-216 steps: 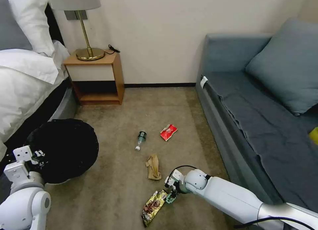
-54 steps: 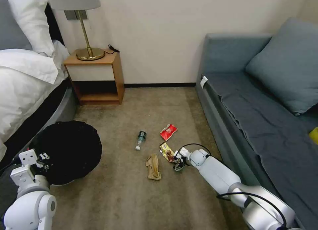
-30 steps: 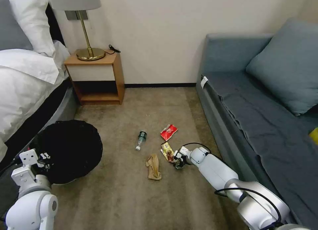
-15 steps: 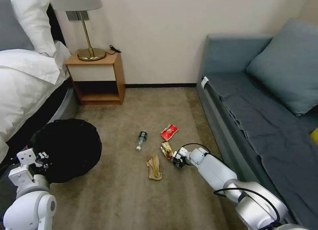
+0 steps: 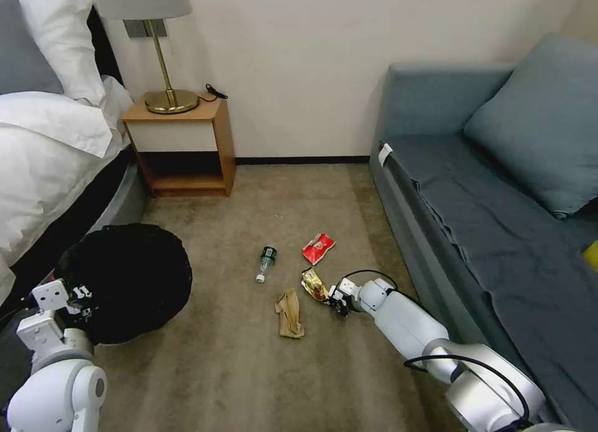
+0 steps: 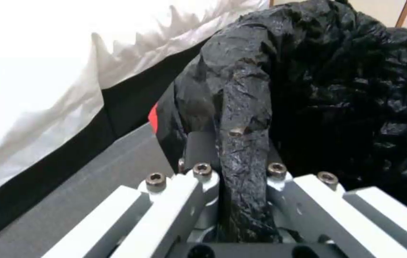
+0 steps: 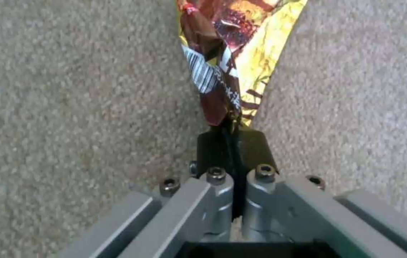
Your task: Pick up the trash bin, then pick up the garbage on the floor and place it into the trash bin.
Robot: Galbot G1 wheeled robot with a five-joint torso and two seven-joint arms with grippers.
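Foil wrapper [image 7: 227, 53] pinched in the right gripper [image 7: 232, 143]; left gripper [image 6: 241, 168] clamps the trash bin [image 5: 124, 282] rim, ready to receive.

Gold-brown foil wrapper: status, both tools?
Right tool shut on gold-brown foil wrapper, low over beige carpet. Left tool shut on black-bagged white trash bin rim. Path across to bin open.

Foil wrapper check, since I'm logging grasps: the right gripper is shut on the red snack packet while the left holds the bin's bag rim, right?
Not the red packet. The right wrist view shows the right gripper shut on the foil wrapper; the left gripper does hold the bin's bag rim.
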